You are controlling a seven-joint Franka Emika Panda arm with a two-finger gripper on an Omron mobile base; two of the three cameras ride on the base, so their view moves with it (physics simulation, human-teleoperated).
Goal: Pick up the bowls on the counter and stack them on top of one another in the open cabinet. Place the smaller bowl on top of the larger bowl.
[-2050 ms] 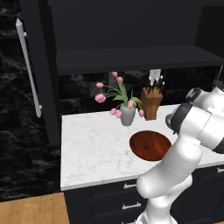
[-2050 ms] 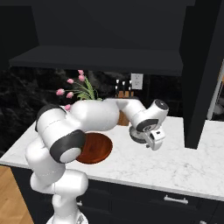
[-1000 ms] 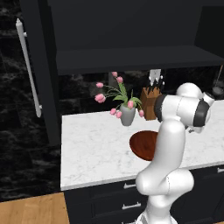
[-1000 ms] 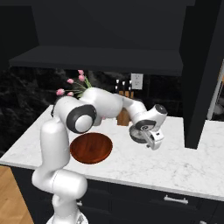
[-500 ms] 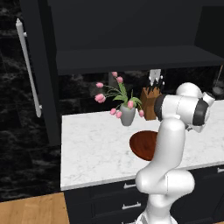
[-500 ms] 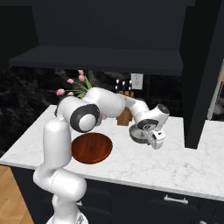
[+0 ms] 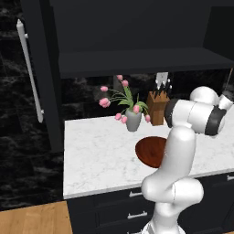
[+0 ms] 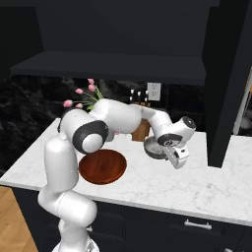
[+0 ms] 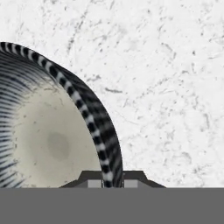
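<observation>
The end effector straddles the rim of the smaller bowl: in the hand view the striped black-and-white rim runs straight down between the two dark fingertips, one inside the bowl and one outside. Whether the pads are actually pinching the rim or only sit either side of it cannot be told. The bowl's inside is pale and speckled, with a darker spot at its middle, and the white veined surface lies beyond its outer wall.

From the right base view the end effector hangs low over the surface, tilted, with the smaller bowl just beside it and partly hidden by the wrist; whether the bowl rests on the marble or is lifted clear cannot be told. The knife block stands just behind. The larger bowl sits flat on the surface, well apart from the grey one, in front of the arm's base link.

In the left base view the larger bowl lies near the front of the surface, partly behind the white arm. The vase of pink tulips and the knife block stand toward the wall. Above them the open cabinet shows its dark shelf, its door swung out to the left with a long silver handle.
</observation>
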